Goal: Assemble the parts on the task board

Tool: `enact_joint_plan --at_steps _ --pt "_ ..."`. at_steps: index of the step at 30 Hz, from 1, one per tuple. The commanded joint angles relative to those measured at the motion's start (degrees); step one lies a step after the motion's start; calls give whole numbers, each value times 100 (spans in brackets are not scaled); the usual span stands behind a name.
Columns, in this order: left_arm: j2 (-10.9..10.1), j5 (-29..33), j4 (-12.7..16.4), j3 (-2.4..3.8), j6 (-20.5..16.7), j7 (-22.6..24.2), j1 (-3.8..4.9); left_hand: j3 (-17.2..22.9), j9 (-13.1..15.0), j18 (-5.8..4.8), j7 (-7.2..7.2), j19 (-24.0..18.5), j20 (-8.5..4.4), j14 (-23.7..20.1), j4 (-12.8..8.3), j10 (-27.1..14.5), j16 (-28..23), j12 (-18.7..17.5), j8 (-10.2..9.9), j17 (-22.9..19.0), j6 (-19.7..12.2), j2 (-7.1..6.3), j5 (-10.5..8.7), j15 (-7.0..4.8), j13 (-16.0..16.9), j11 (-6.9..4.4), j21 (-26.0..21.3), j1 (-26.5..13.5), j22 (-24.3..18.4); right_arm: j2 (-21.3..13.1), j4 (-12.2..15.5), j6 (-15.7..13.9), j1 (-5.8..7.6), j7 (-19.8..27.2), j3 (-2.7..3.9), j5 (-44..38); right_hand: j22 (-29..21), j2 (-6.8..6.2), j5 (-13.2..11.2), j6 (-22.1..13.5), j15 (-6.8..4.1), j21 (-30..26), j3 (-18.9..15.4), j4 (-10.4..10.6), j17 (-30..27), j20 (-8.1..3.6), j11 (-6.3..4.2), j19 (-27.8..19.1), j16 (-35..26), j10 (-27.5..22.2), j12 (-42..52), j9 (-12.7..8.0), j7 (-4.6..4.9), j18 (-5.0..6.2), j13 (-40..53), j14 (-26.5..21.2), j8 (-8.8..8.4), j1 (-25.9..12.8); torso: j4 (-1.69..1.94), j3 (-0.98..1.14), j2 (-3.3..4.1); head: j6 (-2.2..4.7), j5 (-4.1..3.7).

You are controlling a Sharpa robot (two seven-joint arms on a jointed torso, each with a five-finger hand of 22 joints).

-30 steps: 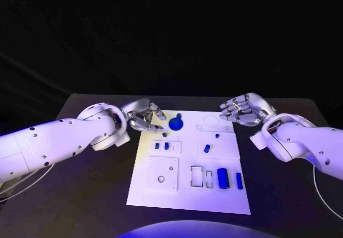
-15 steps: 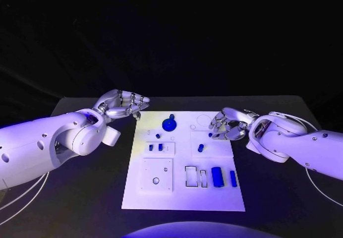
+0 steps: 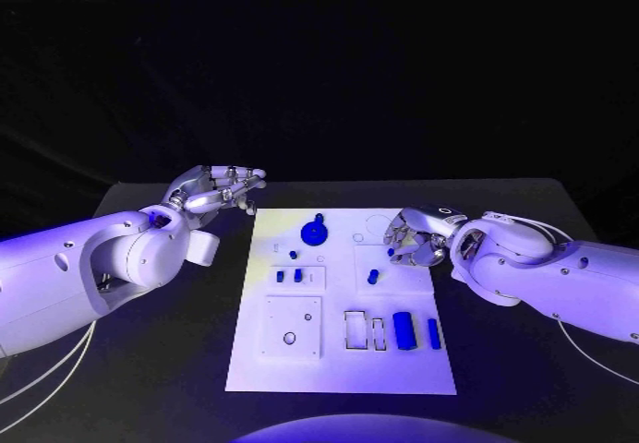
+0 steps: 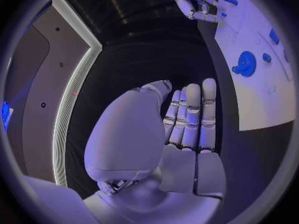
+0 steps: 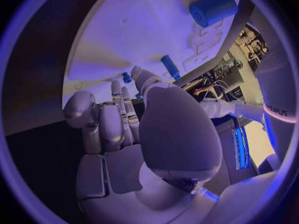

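Board (image 3: 340, 369) lies mid-frame, parts unassembled. Right hand (image 3: 415, 238), fingers curled, hovers over a small blue part (image 3: 391, 251), seemingly to grasp; left hand (image 3: 216, 191) spread, empty, off-board.

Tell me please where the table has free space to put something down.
Bare tabletop lies right of the task board, below the right arm; also beyond the board's far edge, between the left hand and right hand. The board's far half is crowded with blue parts.

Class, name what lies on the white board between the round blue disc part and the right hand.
Head view: white task board with circle outlines separates the round blue disc part from the right hand.
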Motion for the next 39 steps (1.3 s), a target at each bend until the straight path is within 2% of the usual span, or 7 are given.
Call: enact_joint_plan --at_steps 1,13,22,24,26,30,39 --pt "-8 233 -10 3 52 149 2 37 6 86 -13 43 1 35 12 42 -38 33 23 -6 41 -19 23 4 7 -11 -28 -60 -7 43 -9 113 -34 -160 -1 -283 175 66 -8 -10 25 158 86 -3 127 -2 -25 63 134 27 25 17 -22 -106 5 211 50 8 4 -1 2 -19 10" --pt "-16 238 -53 0 146 113 2 103 13 86 -8 55 -9 41 -37 38 -56 45 15 -17 26 -53 22 -2 0 -13 -40 -60 -17 130 -58 400 -93 -260 -1 -349 522 107 -5 165 -42 451 556 -22 293 -46 -121 106 379 303 92 106 -116 -145 19 210 175 60 -7 1 -6 -30 30" --pt "-21 221 -45 -3 227 84 2 235 32 86 -5 153 -29 145 -123 80 -41 88 8 -17 11 -86 14 -19 -8 -22 1 -84 -8 177 -47 551 -124 -449 -1 -699 794 263 -12 456 -148 678 1047 -285 376 -137 -251 172 511 622 134 275 -241 -183 98 215 389 177 -9 2 3 -44 11" --pt "-23 219 -46 -4 226 86 2 240 33 86 -6 157 -30 148 -129 80 -42 88 8 -18 11 -90 13 -19 -9 -23 3 -85 -8 185 -30 534 -135 -492 -1 -811 838 296 -15 519 -169 714 1107 -356 380 -154 -274 183 525 685 144 315 -264 -189 121 215 439 192 -11 4 3 -48 9" --pt "-26 218 -45 -4 228 88 2 256 36 86 -5 165 -33 153 -144 81 -47 90 9 -19 12 -97 14 -22 -11 -24 7 -83 -7 190 -4 469 -145 -552 -1 -951 959 373 -11 626 -208 820 1244 -542 394 -195 -317 229 553 827 174 406 -287 -210 180 215 539 254 -8 6 2 -54 1" --pt "-32 215 -42 -4 232 84 2 264 38 86 -5 169 -34 156 -152 82 -50 91 9 -20 12 -101 14 -23 -13 -24 9 -82 -6 190 34 336 -156 -651 -1 -1142 1057 392 -9 626 -221 901 1382 -681 383 -217 -329 254 569 895 155 493 -296 -227 234 211 593 194 -4 4 -1 -66 -2" --pt "-45 205 -34 -5 218 80 2 280 40 86 0 180 -37 161 -166 68 -58 85 4 -23 3 -115 12 -22 -19 -20 14 -92 -5 163 121 98 -162 -749 0 -1339 1239 388 -11 611 -228 1060 1517 -804 353 -225 -337 347 575 945 125 578 -302 -265 285 206 636 99 -6 1 -5 -63 4"
